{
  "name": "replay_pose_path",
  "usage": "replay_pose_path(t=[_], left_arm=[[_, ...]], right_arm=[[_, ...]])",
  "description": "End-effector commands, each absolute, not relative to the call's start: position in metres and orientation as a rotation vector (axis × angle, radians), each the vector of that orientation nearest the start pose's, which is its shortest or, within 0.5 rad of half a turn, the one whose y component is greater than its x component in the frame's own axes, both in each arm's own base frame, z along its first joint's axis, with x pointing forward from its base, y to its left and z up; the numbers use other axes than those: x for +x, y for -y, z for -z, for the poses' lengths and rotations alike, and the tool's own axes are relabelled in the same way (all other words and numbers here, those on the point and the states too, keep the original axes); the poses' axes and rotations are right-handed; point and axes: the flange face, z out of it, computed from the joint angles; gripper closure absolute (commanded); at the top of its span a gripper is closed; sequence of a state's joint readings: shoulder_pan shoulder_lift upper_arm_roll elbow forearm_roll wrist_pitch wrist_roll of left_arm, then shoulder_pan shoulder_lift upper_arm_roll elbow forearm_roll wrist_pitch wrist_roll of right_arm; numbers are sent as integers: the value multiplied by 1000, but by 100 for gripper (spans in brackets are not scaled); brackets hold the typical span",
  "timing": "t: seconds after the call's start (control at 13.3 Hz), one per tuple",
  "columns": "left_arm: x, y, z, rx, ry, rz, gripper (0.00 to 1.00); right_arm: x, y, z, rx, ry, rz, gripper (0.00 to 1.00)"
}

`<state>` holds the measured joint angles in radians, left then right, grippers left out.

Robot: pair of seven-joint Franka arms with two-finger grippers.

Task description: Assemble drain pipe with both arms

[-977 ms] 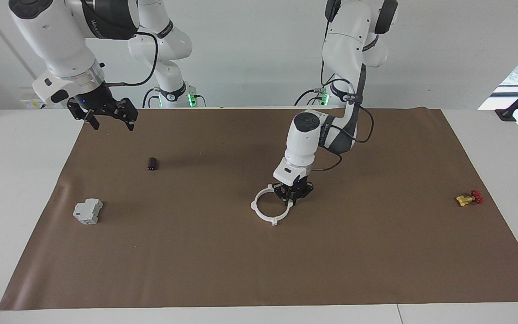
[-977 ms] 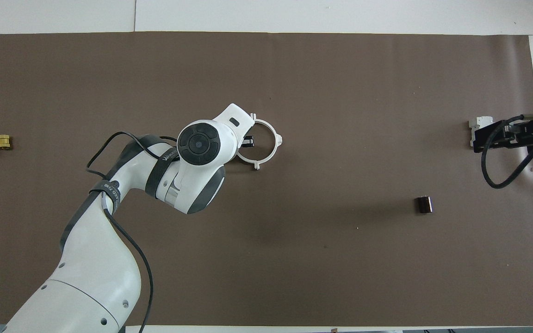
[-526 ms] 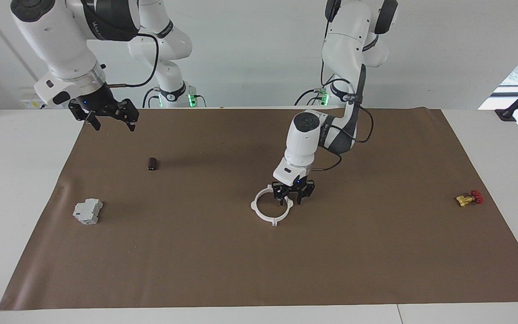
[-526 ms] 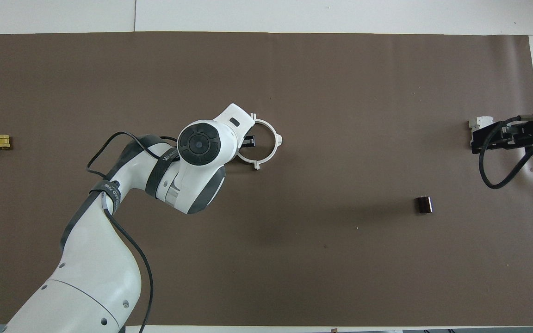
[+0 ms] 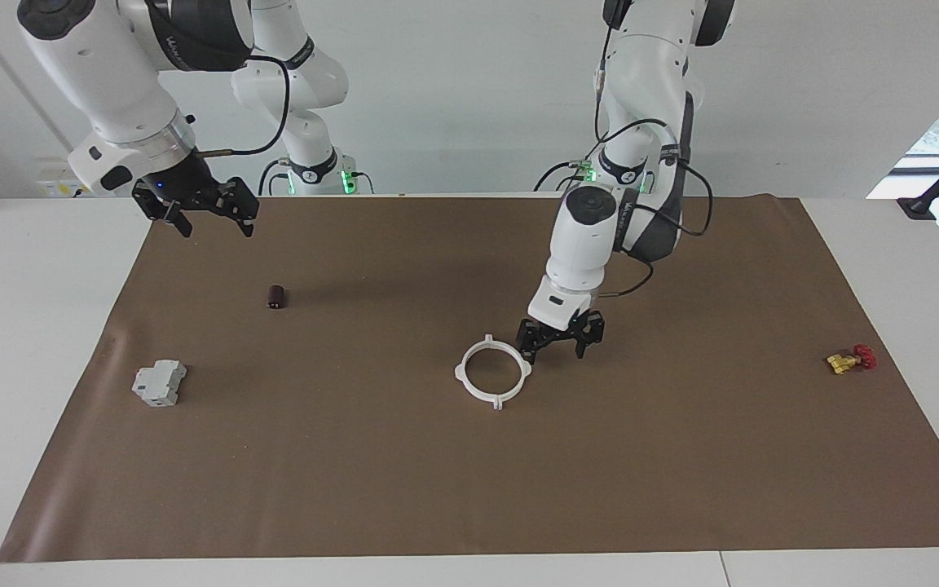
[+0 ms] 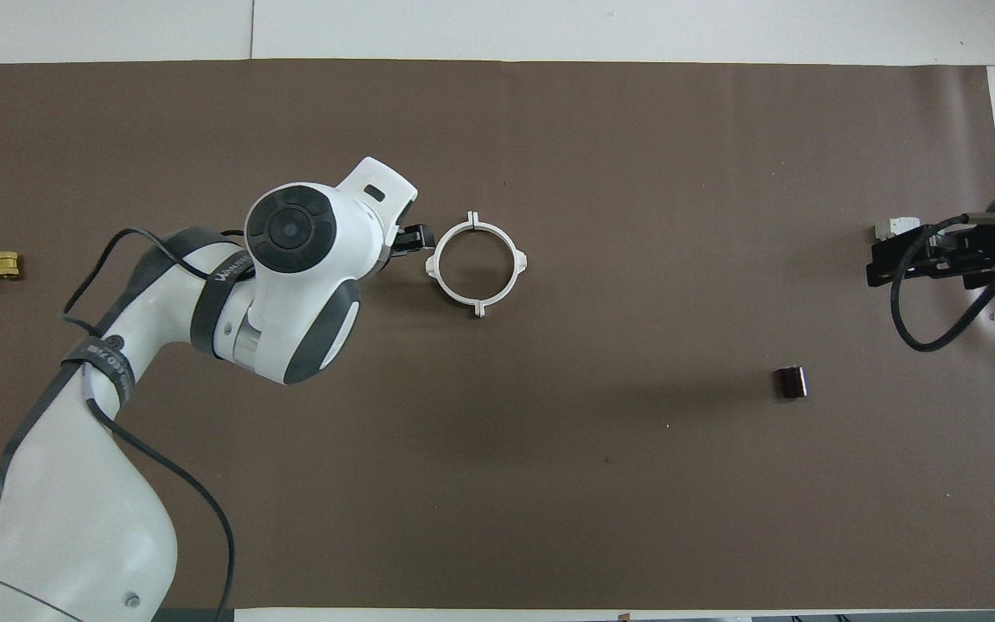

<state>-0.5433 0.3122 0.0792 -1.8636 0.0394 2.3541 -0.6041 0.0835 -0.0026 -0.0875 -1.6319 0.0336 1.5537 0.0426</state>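
Observation:
The drain pipe [image 5: 497, 399] lies on the brown mat as one closed white ring with outer lugs; it also shows in the overhead view [image 6: 521, 259]. My left gripper [image 5: 555, 350] is open and empty, just above the mat beside the ring, toward the left arm's end of the table, not touching it. In the overhead view the left arm's wrist hides most of this gripper [image 6: 407, 246]. My right gripper [image 5: 210, 224] is open and empty, raised over the mat's edge at the right arm's end; it also shows in the overhead view [image 6: 921, 259].
A small dark cylinder [image 5: 276, 297] and a grey boxy block [image 5: 159, 382] lie on the mat toward the right arm's end. A brass valve with a red handle [image 5: 848, 359] lies toward the left arm's end. The brown mat [image 5: 469, 489] covers the white table.
My left gripper opened, let go of the ring, and moved off it toward the left arm's end. The ring stayed in place. My right gripper shifted only slightly.

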Motion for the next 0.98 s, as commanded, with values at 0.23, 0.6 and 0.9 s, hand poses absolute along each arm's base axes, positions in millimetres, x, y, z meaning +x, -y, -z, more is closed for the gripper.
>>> replay_pose_path(t=[0.23,0.6,0.9], left_arm=[[582,186,-399,-3127,120,244,0],[593,100,-422,-3111,87,220,0],[586,41,-464,-3141,13,196,0]], right_arm=[[550,12,-599,-3097,-87,-81,0],[555,45,-609,-3096,-176,-74,0],[553,46,-609,-3093,-171,-93,0]])
